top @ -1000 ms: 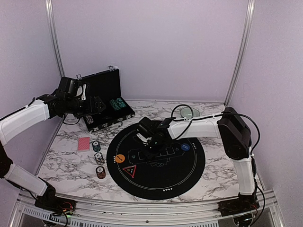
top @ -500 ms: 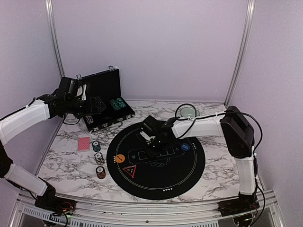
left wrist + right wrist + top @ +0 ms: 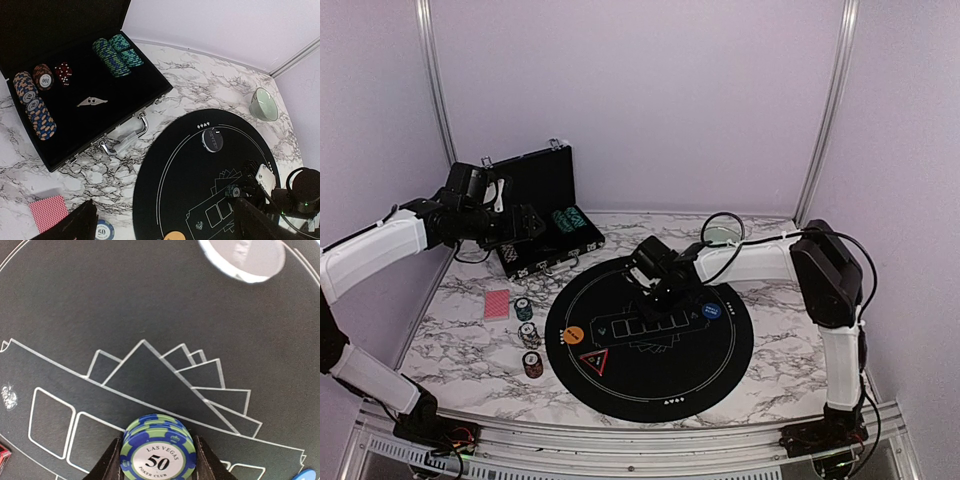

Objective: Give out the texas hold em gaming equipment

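Observation:
My right gripper [image 3: 158, 460] is shut on a small stack of blue-and-green "50" poker chips [image 3: 157, 456] over the card outlines of the round black mat [image 3: 650, 375]. In the top view it [image 3: 659, 289] is at the mat's far middle. A white button disc [image 3: 242, 257] lies beyond it, a blue disc [image 3: 711, 311] to its right, an orange disc [image 3: 573, 335] at the mat's left. Red-backed cards [image 3: 496, 303] and three chip stacks [image 3: 530, 334] lie on the marble left of the mat. My left gripper [image 3: 523, 226] is open and empty above the case's front edge.
The open black case [image 3: 75, 107] at the back left holds several chip stacks and dice. A pale green bowl [image 3: 720, 237] stands behind the mat on the right. A red triangle [image 3: 593, 360] marks the mat's near left. Walls enclose the marble table [image 3: 450, 345].
My right gripper has moved to the right and farther back across the mat with the chip stack in it. The left arm has not moved.

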Robot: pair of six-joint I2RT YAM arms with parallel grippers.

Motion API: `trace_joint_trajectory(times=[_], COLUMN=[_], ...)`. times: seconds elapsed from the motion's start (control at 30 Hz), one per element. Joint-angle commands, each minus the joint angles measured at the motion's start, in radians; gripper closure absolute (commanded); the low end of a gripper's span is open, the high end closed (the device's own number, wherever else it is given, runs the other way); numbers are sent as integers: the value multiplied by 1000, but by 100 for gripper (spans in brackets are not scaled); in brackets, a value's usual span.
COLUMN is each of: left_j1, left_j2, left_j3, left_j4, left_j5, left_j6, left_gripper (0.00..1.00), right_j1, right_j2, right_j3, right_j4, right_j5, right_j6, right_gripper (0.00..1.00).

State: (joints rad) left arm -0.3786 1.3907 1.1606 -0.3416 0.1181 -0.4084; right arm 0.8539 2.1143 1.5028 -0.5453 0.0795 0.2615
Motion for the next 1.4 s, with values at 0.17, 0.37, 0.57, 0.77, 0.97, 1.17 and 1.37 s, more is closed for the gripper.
trace_joint_trajectory(times=[0.17, 0.37, 0.57, 0.77, 0.97, 1.17, 1.37], left_j1=[4, 5, 5, 4, 5, 5, 5], left_j2=[22, 35, 49, 62, 74, 74, 71], left_j3=[39, 49, 54, 58, 64, 62, 55], left_j4=[-3, -2, -2, -3, -3, -3, -5], left_j5=[20, 27, 35, 39, 45, 50, 50], left_j6=[2, 2, 5, 9, 10, 12, 16], left_gripper=[4, 4, 4, 4, 4, 4, 4], right_j1=[-81, -117, -150, -179, -215, -246, -271], right_j2=[30, 20, 11, 5, -13, -32, -50], right_j3=[-61, -82, -99, -117, -141, -177, -207], right_j4=[-65, -65, -65, -67, -68, -62, -54], right_j5=[92, 110, 120, 130, 136, 139, 143], right_j6=[24, 37, 46, 47, 48, 49, 49], right_gripper=[67, 66, 66, 66, 66, 66, 66])
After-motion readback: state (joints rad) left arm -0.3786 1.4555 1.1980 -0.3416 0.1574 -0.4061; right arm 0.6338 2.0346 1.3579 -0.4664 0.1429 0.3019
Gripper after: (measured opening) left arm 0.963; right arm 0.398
